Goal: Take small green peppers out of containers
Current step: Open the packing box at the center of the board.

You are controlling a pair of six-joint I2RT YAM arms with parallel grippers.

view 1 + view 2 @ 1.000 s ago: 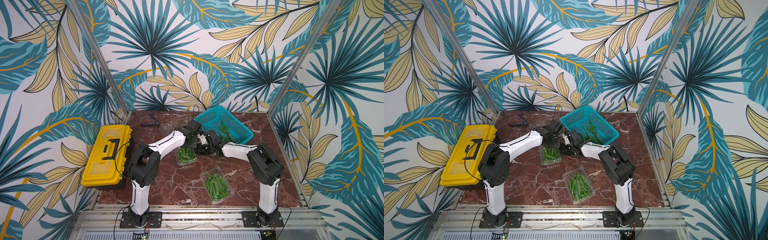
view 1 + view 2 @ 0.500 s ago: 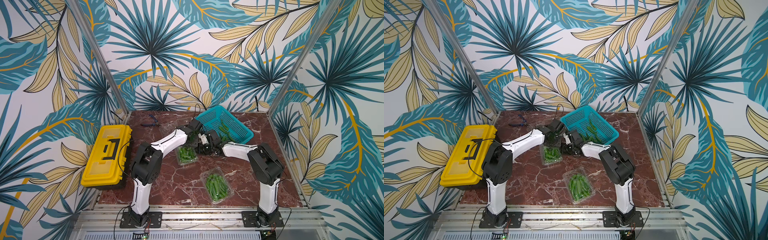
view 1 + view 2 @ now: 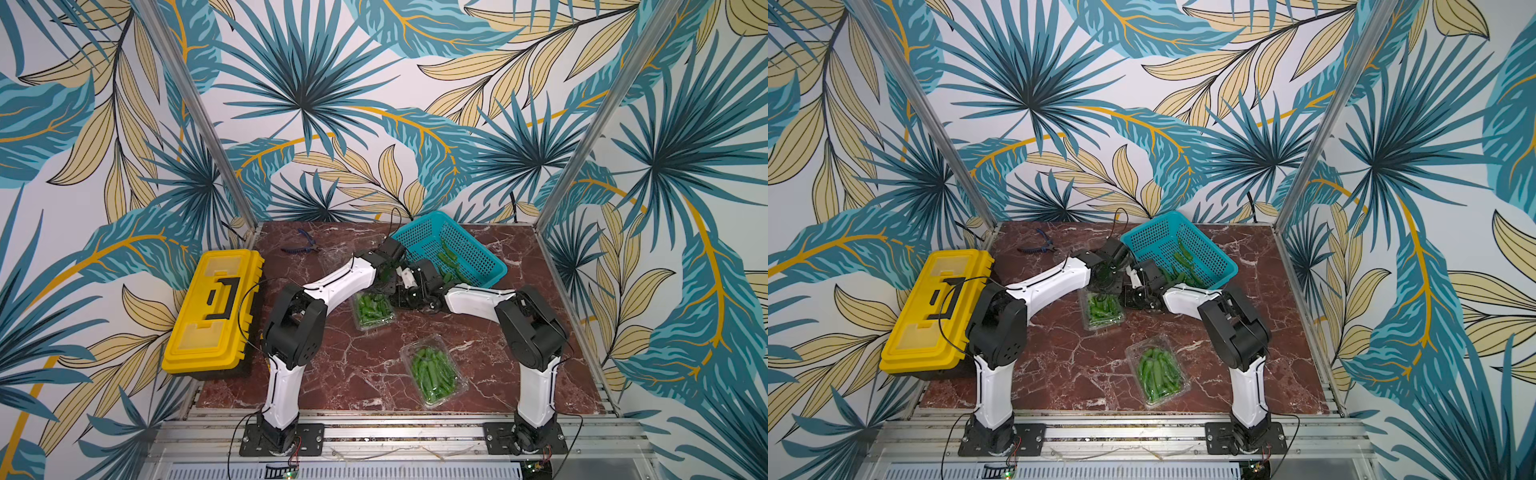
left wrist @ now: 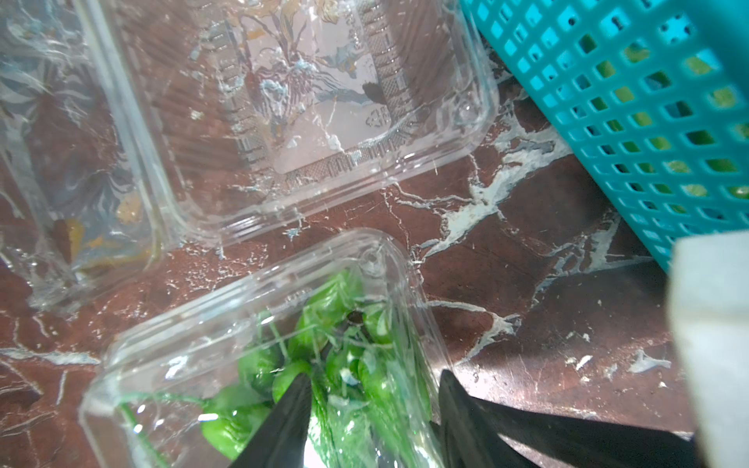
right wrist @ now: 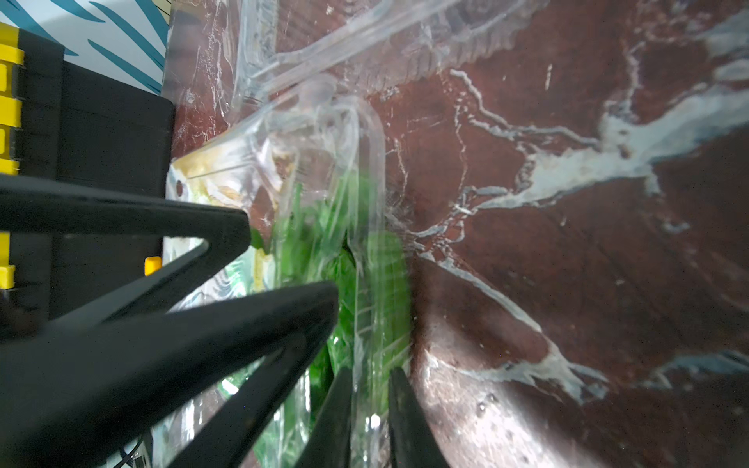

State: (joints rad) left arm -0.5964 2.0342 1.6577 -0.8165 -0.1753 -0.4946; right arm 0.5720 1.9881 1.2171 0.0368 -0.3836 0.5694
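The red marble tabletop (image 3: 353,374) keeps the layout of a second ago. The yellow toolbox (image 3: 214,309) is at its left edge. The teal basket (image 3: 419,239) sits at the back right with a few small green peppers (image 3: 449,255) inside, and neither has shifted. The left arm (image 3: 332,286) has swung its elbow slightly toward the centre, while the right arm (image 3: 478,299) looks unchanged. The front clamshell (image 3: 434,372), full of peppers, lies alone and in the same place. The middle clamshell (image 3: 371,311), also holding peppers, has not moved from beside the basket, where both grippers meet. The empty clamshell (image 4: 308,121) lies open just behind it. The left gripper (image 4: 373,375) has its jaws apart over the middle clamshell's end. The right gripper (image 5: 369,370) is pinched on that clamshell's clear rim. Blue-handled pliers (image 3: 301,245) rest at the back.
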